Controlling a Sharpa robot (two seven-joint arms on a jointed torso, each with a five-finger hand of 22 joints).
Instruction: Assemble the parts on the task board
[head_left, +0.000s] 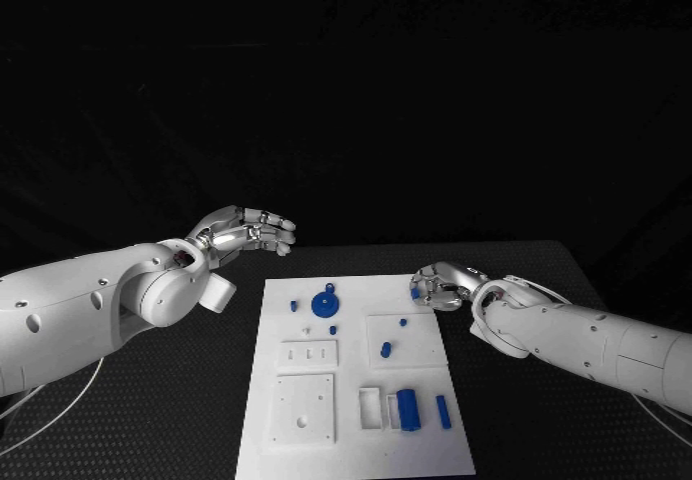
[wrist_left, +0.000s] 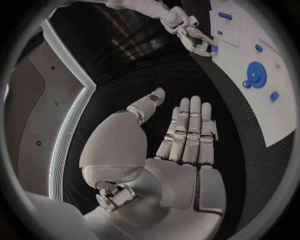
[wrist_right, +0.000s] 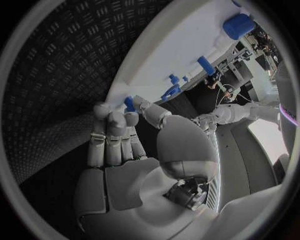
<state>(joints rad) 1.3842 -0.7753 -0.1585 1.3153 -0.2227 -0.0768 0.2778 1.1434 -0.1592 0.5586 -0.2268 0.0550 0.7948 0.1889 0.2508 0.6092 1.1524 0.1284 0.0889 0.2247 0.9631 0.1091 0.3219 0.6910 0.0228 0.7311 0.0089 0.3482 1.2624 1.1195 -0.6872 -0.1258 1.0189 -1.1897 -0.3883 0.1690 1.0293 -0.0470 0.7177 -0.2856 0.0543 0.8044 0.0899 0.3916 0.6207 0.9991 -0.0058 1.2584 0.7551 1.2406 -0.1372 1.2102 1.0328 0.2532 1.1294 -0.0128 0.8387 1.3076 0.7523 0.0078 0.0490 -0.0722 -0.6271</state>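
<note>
The white task board (head_left: 433, 455) lies in the middle of the black table. A blue gear (head_left: 326, 301) sits near its far end, with small blue pegs (head_left: 385, 349) around it. Two long blue blocks (head_left: 408, 408) lie near the front right. My right hand (head_left: 444, 284) hovers at the board's far right edge and is closing on a small blue part (head_left: 417, 294) between thumb and fingertips; the right wrist view shows the part (wrist_right: 129, 103) at the fingertips. My left hand (head_left: 248, 233) hangs above the table beyond the board's far left corner, fingers straight and side by side (wrist_left: 187, 135), holding nothing.
White inset plates (head_left: 307, 354) with holes and slots sit on the board's left half. A white slotted frame (head_left: 371, 408) stands beside the long blocks. Black patterned table (head_left: 173, 420) runs on both sides of the board.
</note>
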